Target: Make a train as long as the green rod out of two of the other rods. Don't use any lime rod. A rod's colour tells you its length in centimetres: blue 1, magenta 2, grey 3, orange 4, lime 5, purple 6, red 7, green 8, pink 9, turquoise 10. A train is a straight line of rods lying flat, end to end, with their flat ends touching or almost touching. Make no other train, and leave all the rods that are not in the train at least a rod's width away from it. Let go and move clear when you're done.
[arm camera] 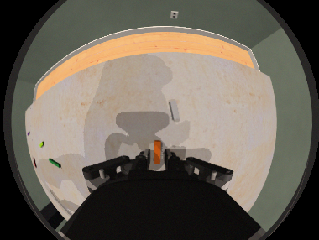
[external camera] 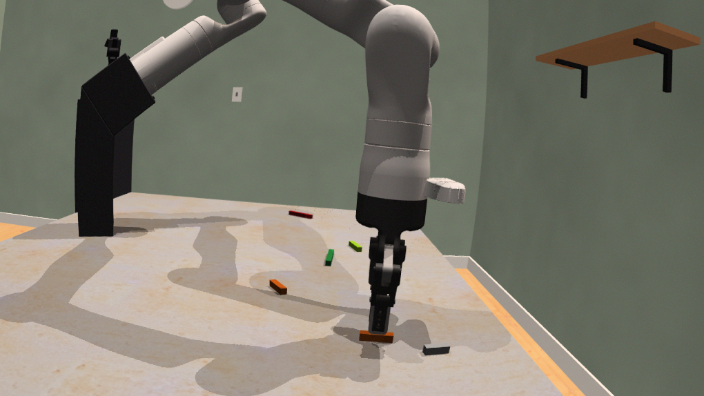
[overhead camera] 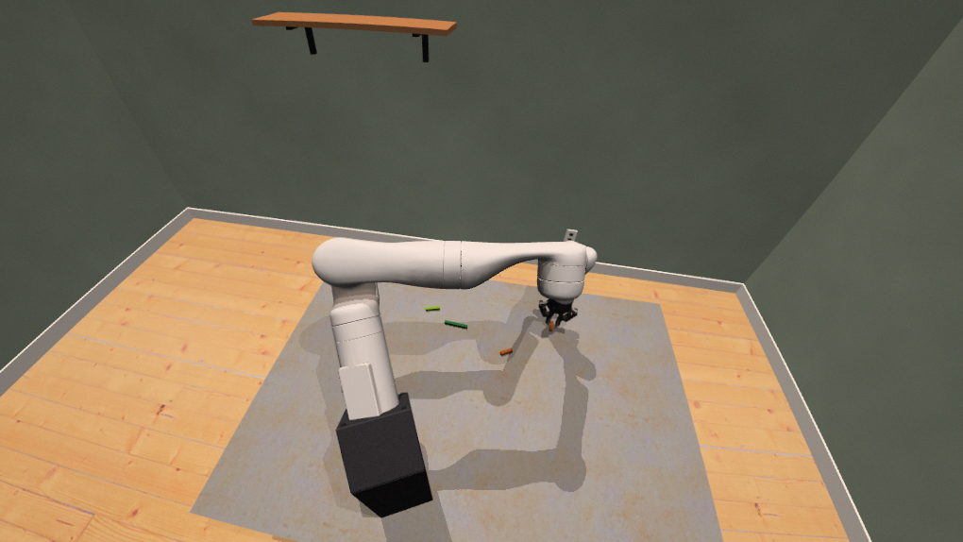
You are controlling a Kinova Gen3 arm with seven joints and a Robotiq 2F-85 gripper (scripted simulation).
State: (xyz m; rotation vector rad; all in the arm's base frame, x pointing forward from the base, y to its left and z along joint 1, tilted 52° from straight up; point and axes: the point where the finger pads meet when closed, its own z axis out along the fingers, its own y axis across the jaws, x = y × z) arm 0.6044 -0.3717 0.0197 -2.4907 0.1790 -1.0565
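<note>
My gripper [overhead camera: 551,320] [external camera: 378,328] [arm camera: 157,154] points down, fingers slightly parted over an orange rod [overhead camera: 551,327] [external camera: 375,337] [arm camera: 157,151]. Gaps show beside this rod in the wrist view, so it is not clamped. A grey rod [external camera: 436,350] [arm camera: 174,111] lies apart from it. A second orange rod [overhead camera: 506,351] [external camera: 278,286] lies nearer the arm's base. The green rod [overhead camera: 455,324] [external camera: 329,257] [arm camera: 54,163] lies farther off. A red rod [external camera: 300,214] [arm camera: 34,162] is at the back in the exterior view. A small purple rod [arm camera: 28,133] shows at the wrist view's left edge.
A lime rod [overhead camera: 431,308] [external camera: 355,245] [arm camera: 42,144] lies near the green rod. The arm's black base [overhead camera: 383,454] [external camera: 95,167] stands on the grey mat [overhead camera: 633,438]. A wall shelf [overhead camera: 353,23] [external camera: 620,44] hangs well above the mat. Shadows cross the mat.
</note>
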